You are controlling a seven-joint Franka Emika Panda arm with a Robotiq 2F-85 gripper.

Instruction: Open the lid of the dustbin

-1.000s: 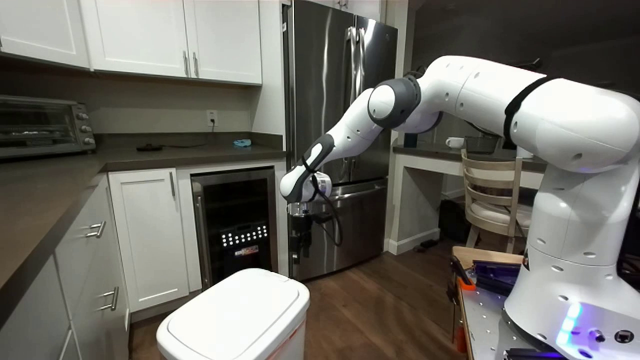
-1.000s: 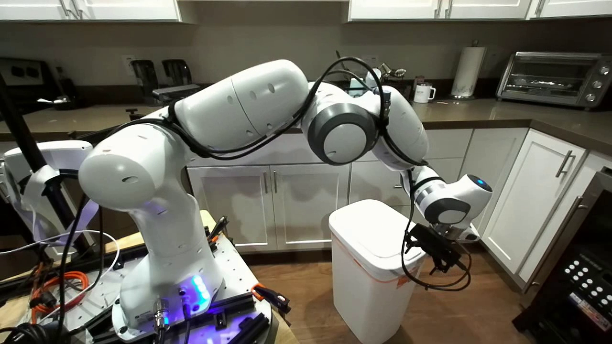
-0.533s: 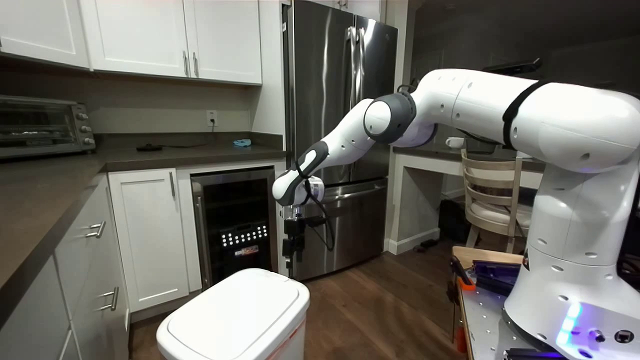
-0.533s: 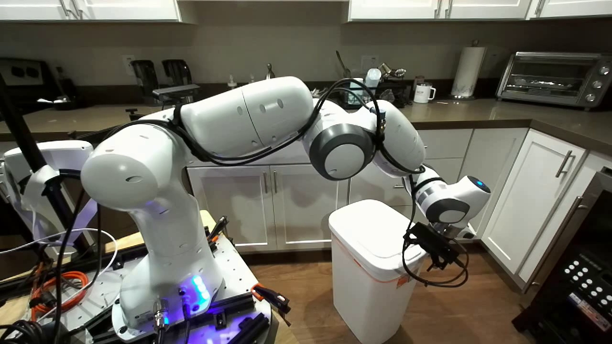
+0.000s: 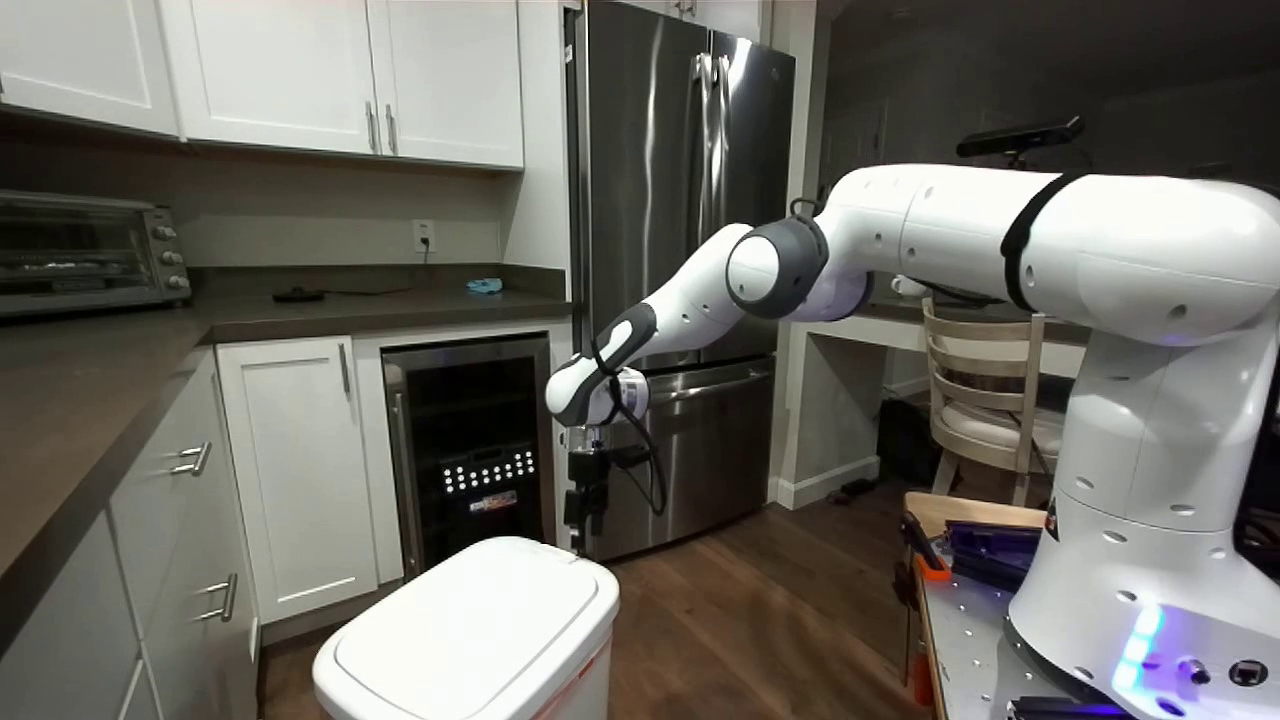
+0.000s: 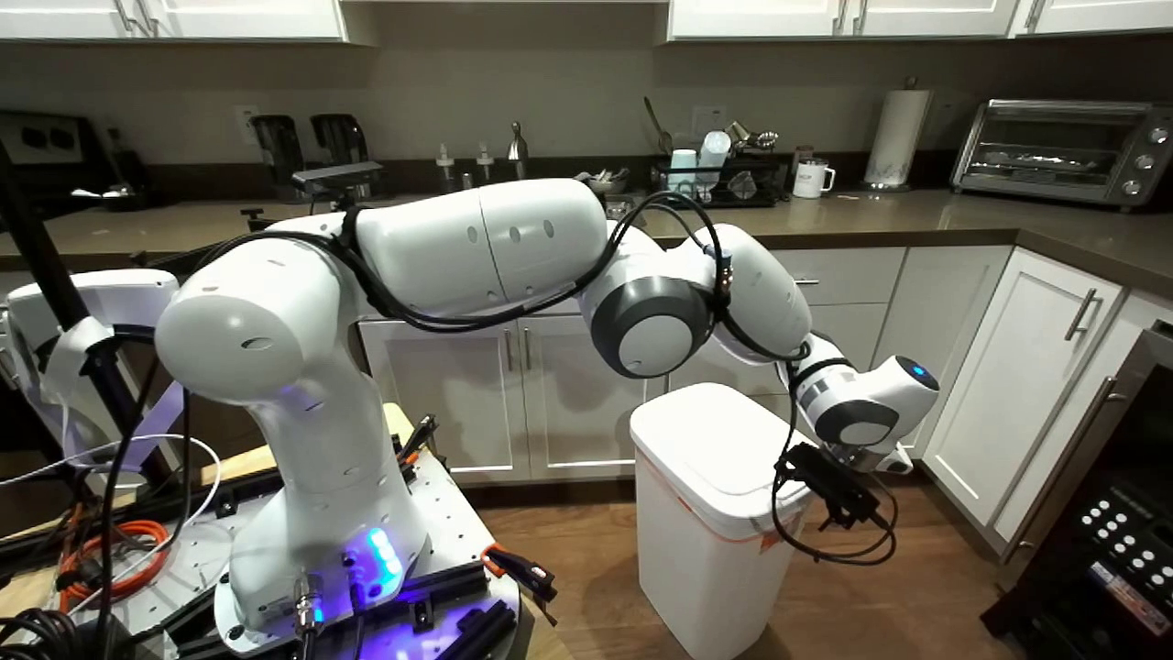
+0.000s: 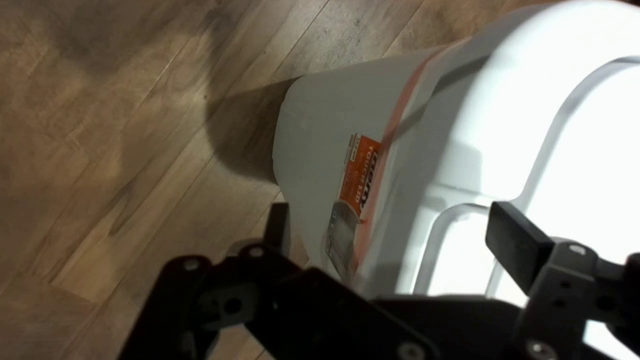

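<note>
The white dustbin (image 5: 590, 690) stands on the floor; it also shows in an exterior view (image 6: 701, 568) and the wrist view (image 7: 320, 120). Its white lid (image 5: 470, 625) lies flat and shut on top in both exterior views (image 6: 719, 440). In the wrist view the lid (image 7: 530, 105) has a small rounded panel (image 7: 462, 250) at its edge. My gripper (image 7: 392, 232) is open and empty, pointing down. One finger is over the lid, the other outside the bin's rim. In an exterior view my gripper (image 5: 582, 535) is at the lid's far end. Whether it touches is unclear.
An orange label (image 7: 361, 172) is on the bin's side below the rim. A black cable loop (image 6: 848, 555) hangs from the wrist. A wine cooler (image 5: 470, 450), a fridge (image 5: 680, 440) and white cabinets (image 5: 295, 475) stand around the bin.
My arm has come down. My gripper has moved lower and slightly left in an exterior view, closer to the lid's end. The dustbin and its lid have not moved.
</note>
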